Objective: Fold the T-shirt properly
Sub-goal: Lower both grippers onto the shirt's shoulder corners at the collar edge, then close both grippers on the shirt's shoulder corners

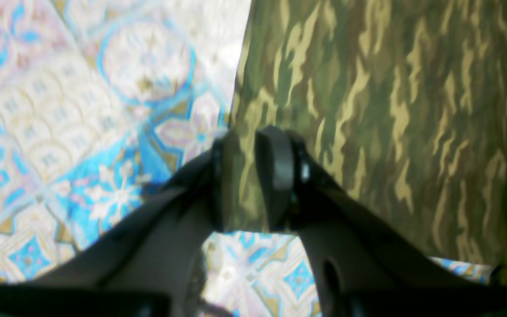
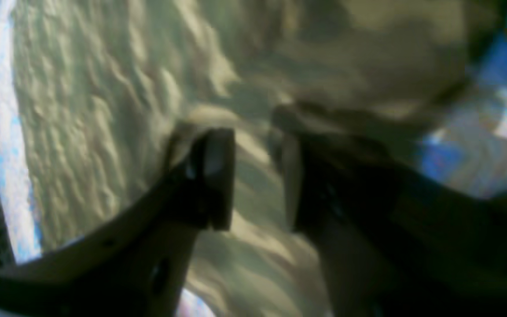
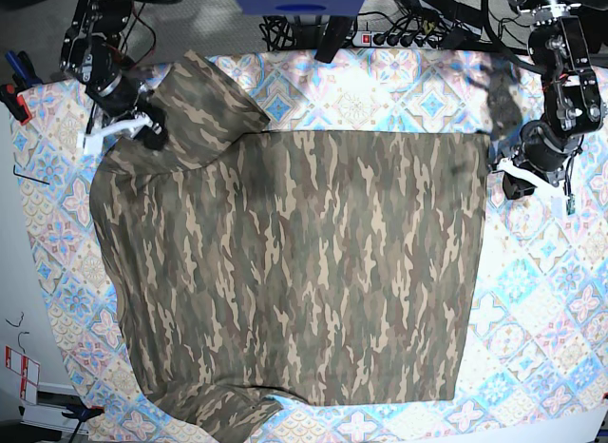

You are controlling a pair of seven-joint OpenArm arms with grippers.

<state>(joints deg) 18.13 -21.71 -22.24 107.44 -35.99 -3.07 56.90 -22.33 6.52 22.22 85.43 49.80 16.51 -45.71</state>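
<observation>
The camouflage T-shirt (image 3: pixel 304 272) lies spread flat on the table, with one sleeve at the back left and another at the front left. At its back right corner, my left gripper (image 3: pixel 501 167) hovers part open above the shirt's edge. The left wrist view shows the gripper (image 1: pixel 247 145) with a strip of the T-shirt (image 1: pixel 390 110) visible below, between its empty black fingers. My right gripper (image 3: pixel 147 129) sits at the back left, by the sleeve. In the blurred right wrist view the gripper (image 2: pixel 253 130) stands open over the T-shirt (image 2: pixel 104 110), and cloth shows through the gap.
The tile-patterned tablecloth (image 3: pixel 541 300) covers the table, whose edges lie close on the left and front. Cables and a power strip (image 3: pixel 418 29) run along the back. Red-handled tools (image 3: pixel 14 96) lie at the left edge.
</observation>
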